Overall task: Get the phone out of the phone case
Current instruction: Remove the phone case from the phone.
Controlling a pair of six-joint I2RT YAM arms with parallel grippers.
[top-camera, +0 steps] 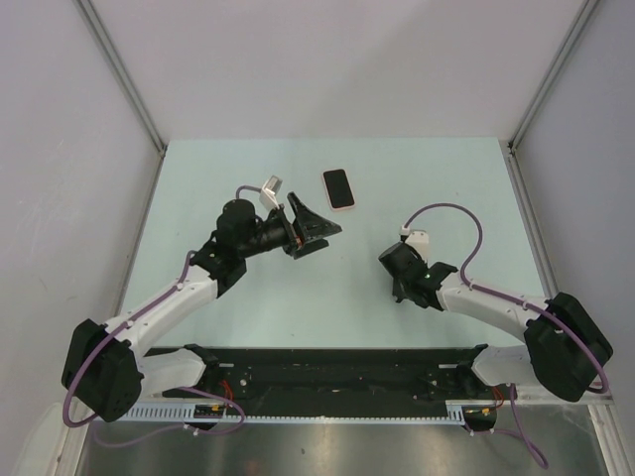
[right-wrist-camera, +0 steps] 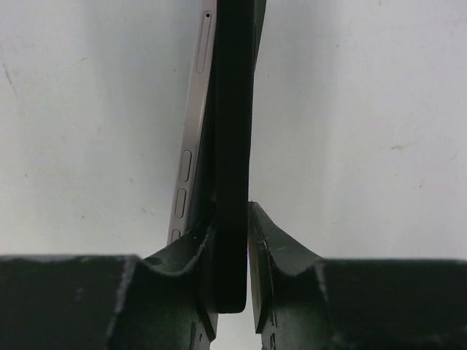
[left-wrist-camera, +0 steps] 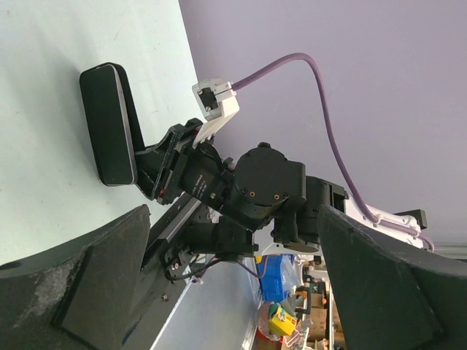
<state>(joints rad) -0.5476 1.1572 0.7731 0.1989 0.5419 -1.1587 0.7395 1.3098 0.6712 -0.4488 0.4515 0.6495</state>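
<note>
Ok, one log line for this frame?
phone: with dark phone case, held up by right pincer | left pincer: open, empty | right pincer: shut on dark slab

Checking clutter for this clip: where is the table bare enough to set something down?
Bare: the table at its far-left and far-right corners, and the near strip between both arms. Crowded: around the other phone by the left gripper.

The phone case (top-camera: 343,207), with the phone, is held in the right end effector.
</note>
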